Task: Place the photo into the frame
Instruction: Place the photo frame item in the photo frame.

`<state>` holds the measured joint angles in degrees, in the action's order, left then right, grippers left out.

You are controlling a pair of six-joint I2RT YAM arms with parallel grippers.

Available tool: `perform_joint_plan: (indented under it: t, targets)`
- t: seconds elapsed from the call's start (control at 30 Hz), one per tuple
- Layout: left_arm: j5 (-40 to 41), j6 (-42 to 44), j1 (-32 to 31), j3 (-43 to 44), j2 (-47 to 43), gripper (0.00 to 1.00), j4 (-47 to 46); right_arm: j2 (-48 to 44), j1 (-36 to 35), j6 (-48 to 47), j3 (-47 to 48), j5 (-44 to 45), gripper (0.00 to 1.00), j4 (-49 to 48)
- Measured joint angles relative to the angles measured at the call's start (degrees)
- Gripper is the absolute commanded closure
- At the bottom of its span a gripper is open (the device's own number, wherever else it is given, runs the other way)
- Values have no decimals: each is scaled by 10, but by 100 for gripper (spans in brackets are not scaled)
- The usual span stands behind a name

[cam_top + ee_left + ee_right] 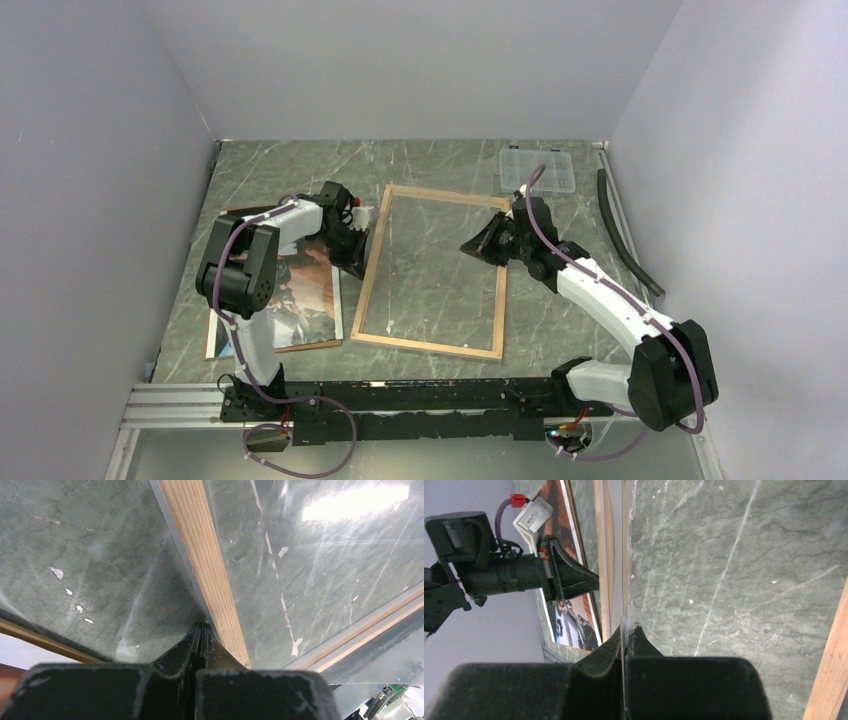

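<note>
Pane-fitting step: right hand (625, 627) pinches the clear pane (435, 270) edge, left hand (201, 630) pressed together against the frame (425, 347) rail; next, lower the pane into the frame.

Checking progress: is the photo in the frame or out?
Out. The photo lies left of the frame; through the pane only table shows.

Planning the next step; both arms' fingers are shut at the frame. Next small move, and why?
Probably lower the right gripper slightly: its fingers pinch the clear pane, the left gripper sits shut against the frame, and the photo lies outside it.
</note>
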<state>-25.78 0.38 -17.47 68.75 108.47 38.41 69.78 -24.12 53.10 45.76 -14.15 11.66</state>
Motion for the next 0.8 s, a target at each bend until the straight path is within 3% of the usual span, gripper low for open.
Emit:
perform_joint_plan:
  t: [0.8]
  targets:
    - [8, 0, 0, 0, -2, 97, 1, -13, 23, 31, -89, -16, 100, -29]
